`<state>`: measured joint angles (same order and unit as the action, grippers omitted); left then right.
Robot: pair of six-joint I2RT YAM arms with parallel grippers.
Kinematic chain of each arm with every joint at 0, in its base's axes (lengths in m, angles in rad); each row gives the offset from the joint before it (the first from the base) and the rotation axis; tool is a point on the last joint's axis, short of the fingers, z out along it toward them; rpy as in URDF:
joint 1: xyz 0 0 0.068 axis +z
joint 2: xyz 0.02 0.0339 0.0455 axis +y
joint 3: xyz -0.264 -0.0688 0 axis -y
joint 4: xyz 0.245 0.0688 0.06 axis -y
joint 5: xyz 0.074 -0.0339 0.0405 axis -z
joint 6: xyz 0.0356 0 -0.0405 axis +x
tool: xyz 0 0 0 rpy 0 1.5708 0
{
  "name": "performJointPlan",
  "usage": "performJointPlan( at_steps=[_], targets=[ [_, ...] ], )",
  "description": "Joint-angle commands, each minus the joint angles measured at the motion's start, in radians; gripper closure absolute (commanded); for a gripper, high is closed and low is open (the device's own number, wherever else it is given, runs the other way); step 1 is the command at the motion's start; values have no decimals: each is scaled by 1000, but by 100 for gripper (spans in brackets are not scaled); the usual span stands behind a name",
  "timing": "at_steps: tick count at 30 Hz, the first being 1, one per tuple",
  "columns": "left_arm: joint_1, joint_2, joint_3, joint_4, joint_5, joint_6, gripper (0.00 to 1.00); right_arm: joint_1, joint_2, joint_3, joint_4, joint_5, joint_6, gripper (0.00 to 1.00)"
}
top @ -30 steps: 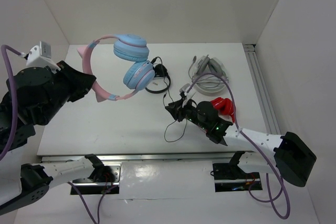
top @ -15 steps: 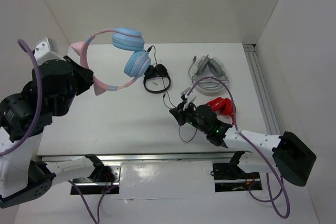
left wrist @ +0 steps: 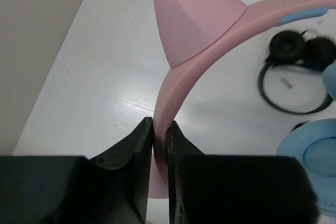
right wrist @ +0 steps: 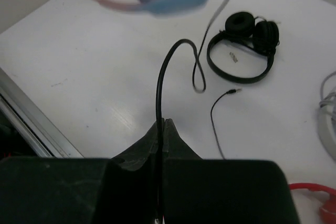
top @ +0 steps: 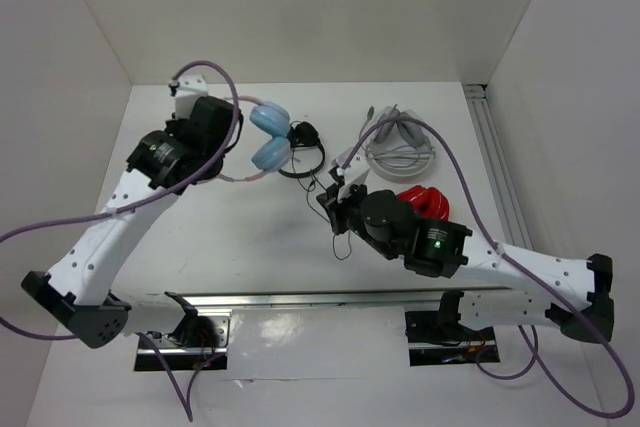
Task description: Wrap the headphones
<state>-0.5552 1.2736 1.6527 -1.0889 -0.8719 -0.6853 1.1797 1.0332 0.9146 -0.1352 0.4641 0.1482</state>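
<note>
- While both arms have their hold, the step in hand looks to me like starting to lay the cable (right wrist: 159,85) around the headphones (top: 270,137). They sit in the upper middle of the overhead view, just left of the small black pair (top: 303,152). Whether their blue cups touch the table (top: 230,242) I cannot tell.
- To do it well, I'd want the left arm to hold the band steady. The right arm should carry the cable round it under light tension, so the loops sit snug and nothing yanks where the cable enters the cup.
- Watch the slack: the cable curls loosely in the upper middle of the right wrist view. A plug (right wrist: 237,91) lies on the table near the small black pair, where it could snag.
- Left gripper (left wrist: 160,129): at the bottom centre of its wrist view, closed on the pink headband (left wrist: 210,51), pinching it below the cat ear.
- Right gripper (right wrist: 163,124): jaws pressed together at the lower middle, with the thin black cable rising out from between them.
</note>
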Motion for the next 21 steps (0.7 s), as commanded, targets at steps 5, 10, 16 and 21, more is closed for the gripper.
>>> performJointPlan(
  at_steps=[5, 10, 16, 21],
  targets=[
    [-80, 32, -183, 237, -42, 240, 100, 152, 77, 360, -466, 154, -111, 100],
    [-175, 78, -237, 276, -67, 322, 100, 234, 168, 440, -631, 185, -164, 100],
    [-356, 30, -323, 385, -21, 475, 100, 288, 168, 501, -739, 329, -190, 100],
    [-478, -69, -392, 420, 43, 562, 100, 288, 142, 491, -738, 464, -203, 100]
  ],
)
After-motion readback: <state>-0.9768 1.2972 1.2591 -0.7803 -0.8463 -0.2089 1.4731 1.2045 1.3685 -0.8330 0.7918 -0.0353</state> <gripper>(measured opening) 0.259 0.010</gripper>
